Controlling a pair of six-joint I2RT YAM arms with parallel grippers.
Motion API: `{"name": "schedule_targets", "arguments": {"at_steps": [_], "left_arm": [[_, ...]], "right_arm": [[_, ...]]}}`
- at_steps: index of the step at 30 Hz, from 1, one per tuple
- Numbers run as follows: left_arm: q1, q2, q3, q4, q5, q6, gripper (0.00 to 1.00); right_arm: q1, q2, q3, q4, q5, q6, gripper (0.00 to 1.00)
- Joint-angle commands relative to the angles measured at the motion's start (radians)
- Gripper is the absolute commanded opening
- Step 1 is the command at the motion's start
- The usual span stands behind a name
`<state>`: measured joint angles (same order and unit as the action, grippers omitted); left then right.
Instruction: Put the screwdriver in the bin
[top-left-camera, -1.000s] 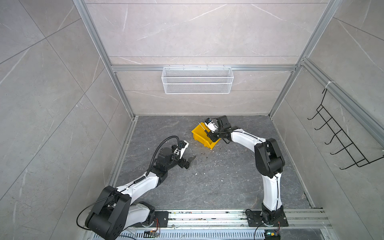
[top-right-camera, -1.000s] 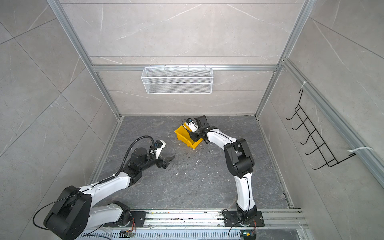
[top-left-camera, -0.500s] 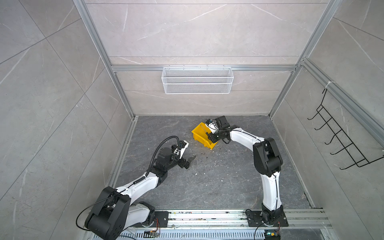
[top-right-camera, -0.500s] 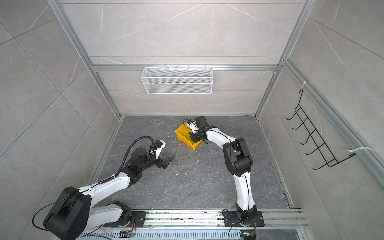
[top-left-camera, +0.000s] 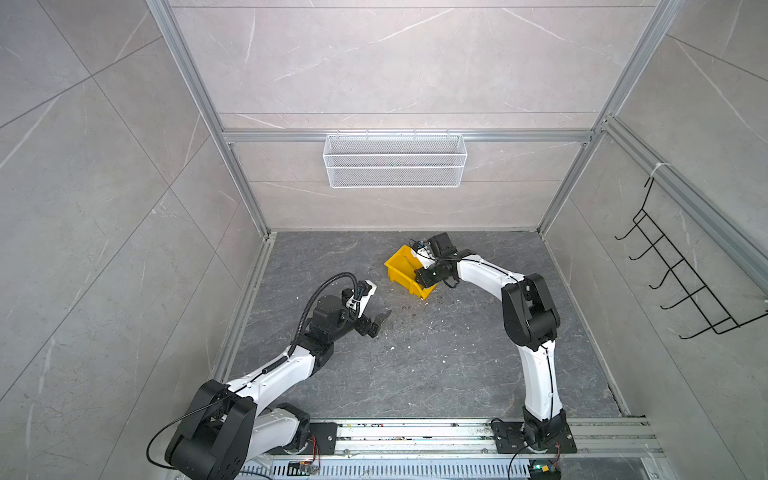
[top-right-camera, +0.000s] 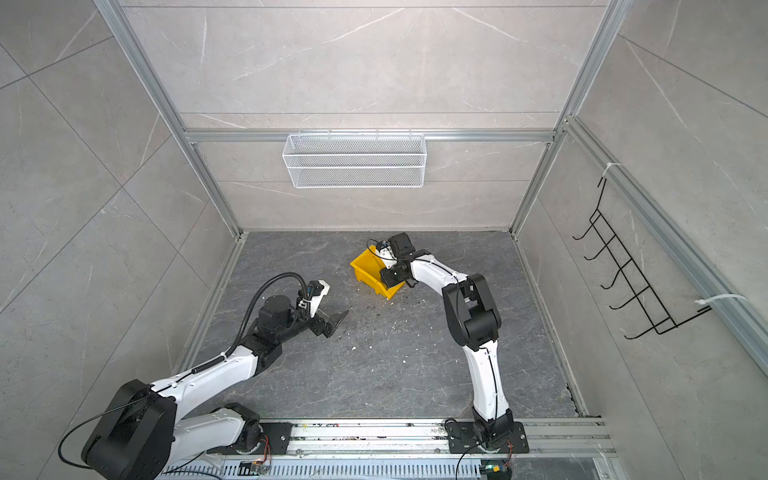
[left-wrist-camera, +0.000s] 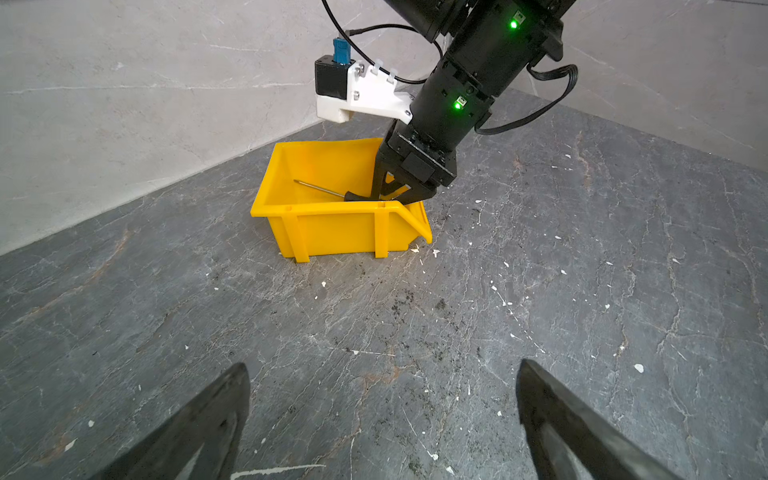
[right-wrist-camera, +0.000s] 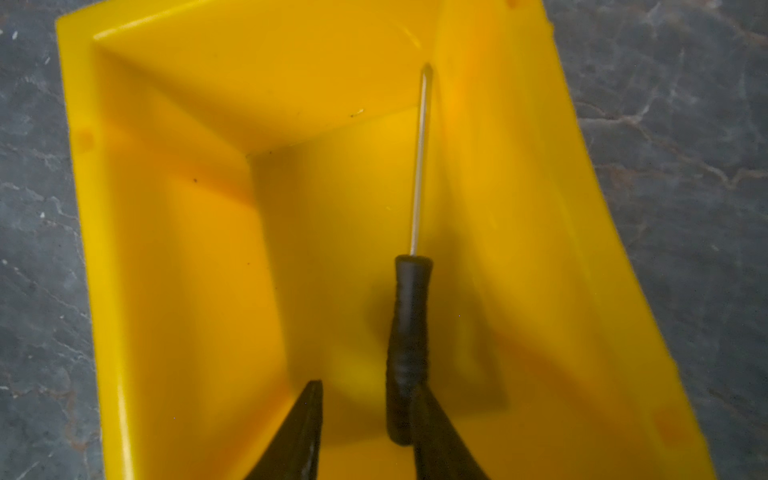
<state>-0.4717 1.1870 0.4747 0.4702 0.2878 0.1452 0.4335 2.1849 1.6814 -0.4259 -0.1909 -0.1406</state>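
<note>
1. Lying in the bin, the screwdriver ran along one side wall, tip at a back corner.
2. Right gripper stayed over the bin, jaws apart, one finger beside the handle.
3. Left gripper stayed spread, well apart.
4. Handle's butt showed beside that finger; both top views hid the screwdriver.

Quick headcount from my side: two hands, my left hand and my right hand. One yellow bin. One screwdriver, just the one, black handle. One white mesh basket and one black hook rack. As for white scraps on the tabletop: loads, too small and scattered to count properly.
</note>
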Motion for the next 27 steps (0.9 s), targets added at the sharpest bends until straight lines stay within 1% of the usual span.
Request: {"name": "schedule_targets", "arguments": {"at_steps": [1, 5, 7, 12, 13, 15, 17, 21, 24, 27], "left_arm": [[-0.004, -0.029, 0.005, 0.005, -0.026, 0.026, 1.0], [0.005, -0.033, 0.003, -0.008, -0.118, 0.015, 1.0], [0.021, -0.038, -0.003, -0.007, -0.147, 0.018, 1.0], [0.105, -0.056, -0.026, -0.001, -0.176, 0.012, 1.0], [0.123, -0.06, -0.032, 0.001, -0.191, 0.021, 1.0], [0.166, -0.064, -0.042, 0.009, -0.212, 0.035, 1.0], [0.213, -0.063, -0.055, 0.026, -0.226, 0.033, 1.0], [0.302, -0.045, -0.103, 0.106, -0.284, 0.031, 1.0], [0.34, -0.015, -0.131, 0.158, -0.359, 0.03, 1.0], [0.364, 0.026, -0.153, 0.213, -0.407, 0.015, 1.0]], "right_arm": [[0.007, -0.074, -0.035, 0.033, -0.005, 0.007, 0.44], [0.006, -0.162, -0.112, 0.104, 0.009, 0.014, 0.54], [0.007, -0.222, -0.18, 0.171, 0.013, 0.012, 0.63], [0.001, -0.364, -0.34, 0.328, 0.016, 0.017, 0.86], [-0.004, -0.402, -0.387, 0.369, 0.015, 0.017, 0.92], [-0.011, -0.465, -0.463, 0.439, 0.018, 0.022, 0.97], [-0.024, -0.529, -0.542, 0.517, 0.032, 0.028, 0.99], [-0.06, -0.663, -0.714, 0.658, 0.107, 0.035, 0.99], [-0.098, -0.769, -0.842, 0.739, 0.182, 0.045, 0.99], [-0.14, -0.862, -0.956, 0.777, 0.248, 0.044, 0.99]]}}
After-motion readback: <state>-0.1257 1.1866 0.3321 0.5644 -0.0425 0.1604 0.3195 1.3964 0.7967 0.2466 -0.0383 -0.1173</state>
